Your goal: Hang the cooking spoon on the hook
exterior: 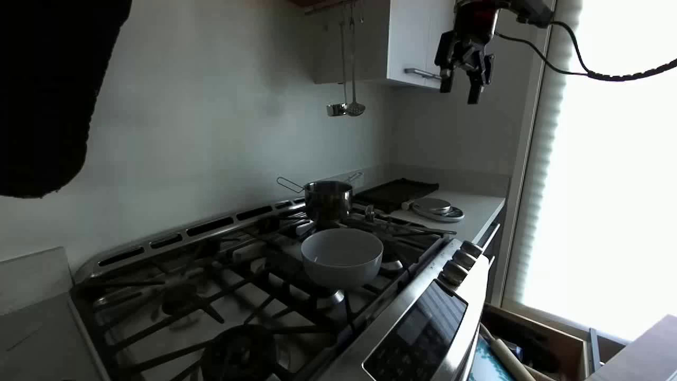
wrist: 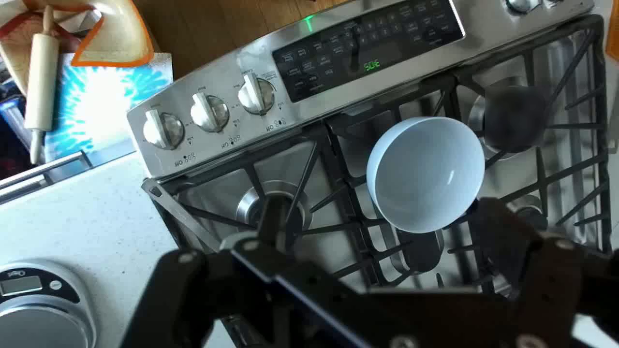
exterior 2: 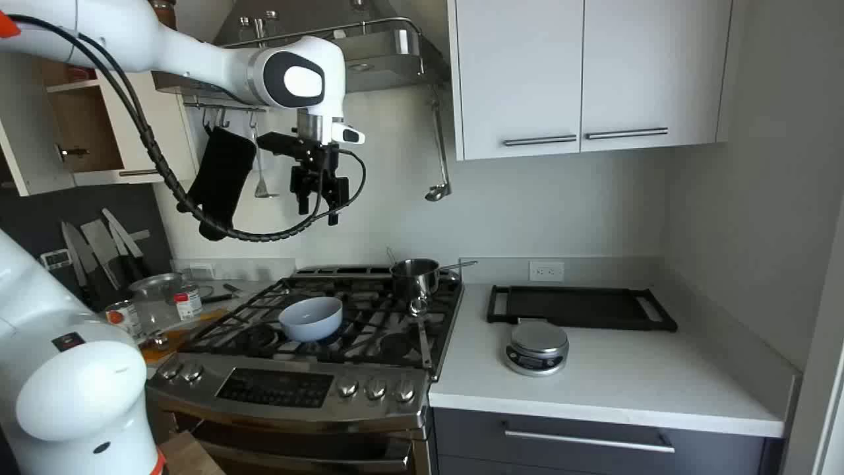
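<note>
cooking spoon (wrist: 184,216) hides partly behind gripper (wrist: 383,209) in wrist view.

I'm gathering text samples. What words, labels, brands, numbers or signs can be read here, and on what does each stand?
"Off", upside down in the wrist view: on the stove front, beside each of three knobs.
Too small or blurred to read: green characters and key labels on the control panel; the other knob markings; lettering on the kitchen scale; labels on the cans.
A green T-like mark near the panel: perhaps no letter.
</note>
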